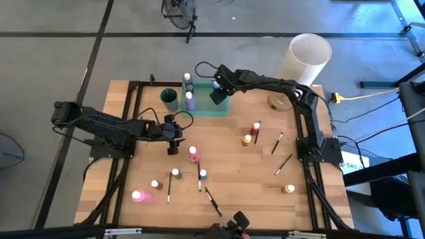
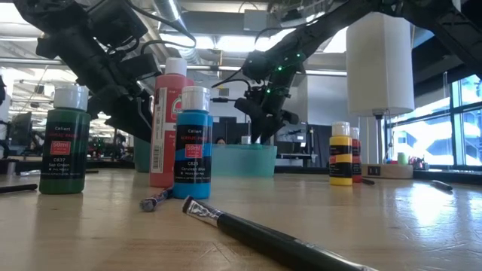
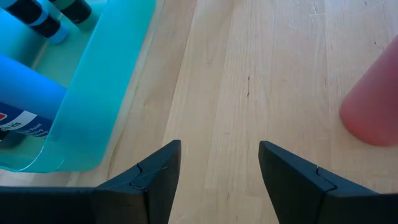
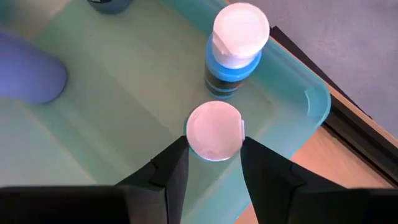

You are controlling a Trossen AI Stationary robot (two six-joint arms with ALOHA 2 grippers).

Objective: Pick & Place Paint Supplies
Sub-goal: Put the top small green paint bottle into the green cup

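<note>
Paint bottles and thin dark brushes lie scattered over a light wooden table (image 1: pixel 226 166) framed by black rails. A pink bottle (image 1: pixel 193 154) stands near the middle, another pink one (image 1: pixel 141 196) lies at the near left corner, and a yellow bottle (image 1: pixel 287 189) lies toward the near right. Brushes (image 1: pixel 212 200) rest flat between them. At the far edge sits the translucent green tray (image 1: pixel 222 106), holding a purple bottle (image 1: pixel 190 101) and a blue bottle (image 4: pixel 236 46) with a white cap.

The right gripper (image 4: pixel 213 163) hangs over the tray with its fingers part open around the cap of a white-capped bottle (image 4: pixel 214 130), which stands on the tray floor beside the blue bottle. The left gripper (image 1: pixel 174 145) hovers over bare wood between the tray and the middle pink bottle, its fingers spread apart and holding nothing.

A big white cylinder (image 1: pixel 307 58) stands at the table's far right corner. Beyond the table is grey concrete floor; the low view shows ceiling lights and windows at the right.
</note>
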